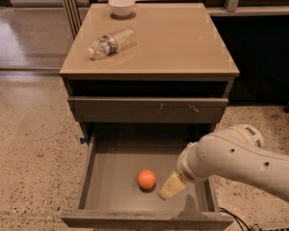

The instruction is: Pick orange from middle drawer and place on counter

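The orange lies on the flat bottom of the open middle drawer, near its front centre. My gripper hangs inside the drawer, just right of the orange and very close to it; only one pale finger shows. The white arm comes in from the lower right. The tan counter is the cabinet's top, above the drawer.
A clear plastic bottle lies on its side on the counter's left part. A white bowl stands at its back left. A shut grey drawer front with pale scratches sits above the open drawer. Speckled beige floor surrounds the cabinet.
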`<action>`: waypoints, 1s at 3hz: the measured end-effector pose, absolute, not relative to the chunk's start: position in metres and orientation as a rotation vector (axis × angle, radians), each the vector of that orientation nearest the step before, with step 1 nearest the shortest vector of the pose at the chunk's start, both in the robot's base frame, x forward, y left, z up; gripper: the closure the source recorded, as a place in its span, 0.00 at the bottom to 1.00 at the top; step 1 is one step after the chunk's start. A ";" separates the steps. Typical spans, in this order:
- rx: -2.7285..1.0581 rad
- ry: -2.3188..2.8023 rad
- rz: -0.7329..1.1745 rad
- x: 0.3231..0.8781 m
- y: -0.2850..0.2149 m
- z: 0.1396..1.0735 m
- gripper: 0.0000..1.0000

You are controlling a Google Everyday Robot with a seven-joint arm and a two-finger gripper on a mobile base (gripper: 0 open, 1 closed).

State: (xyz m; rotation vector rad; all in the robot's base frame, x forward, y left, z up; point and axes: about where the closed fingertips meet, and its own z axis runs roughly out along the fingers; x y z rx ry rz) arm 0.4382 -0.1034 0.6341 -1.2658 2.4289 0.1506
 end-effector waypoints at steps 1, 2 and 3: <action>-1.297 2.439 0.115 0.444 -0.086 0.598 0.00; -1.343 2.477 0.091 0.444 -0.070 0.564 0.00; -1.267 2.540 0.157 0.443 -0.057 0.538 0.00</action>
